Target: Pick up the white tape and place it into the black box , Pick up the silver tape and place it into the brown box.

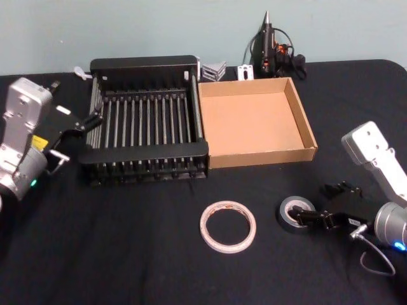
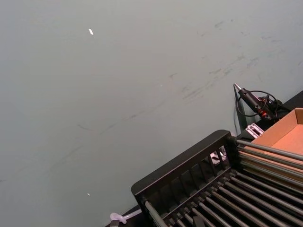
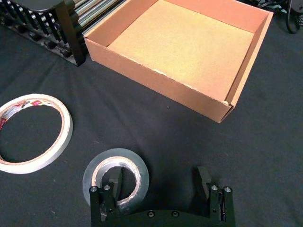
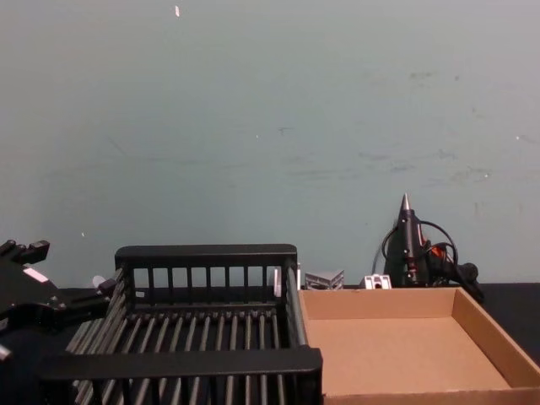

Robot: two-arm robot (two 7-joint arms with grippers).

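The silver tape, a small thick grey-sided roll, lies on the black cloth in front of the brown box. My right gripper is open right at it. In the right wrist view one finger stands inside the hole of the silver tape and the other finger is outside it. The white tape, a wide flat ring, lies to its left. The black box sits left of the brown box, touching it. My left gripper hangs open beside the crate's left wall.
A glue gun with its cable and small metal parts stand along the back edge behind the boxes. A loose wire hangs by my right wrist. Both boxes have nothing in them.
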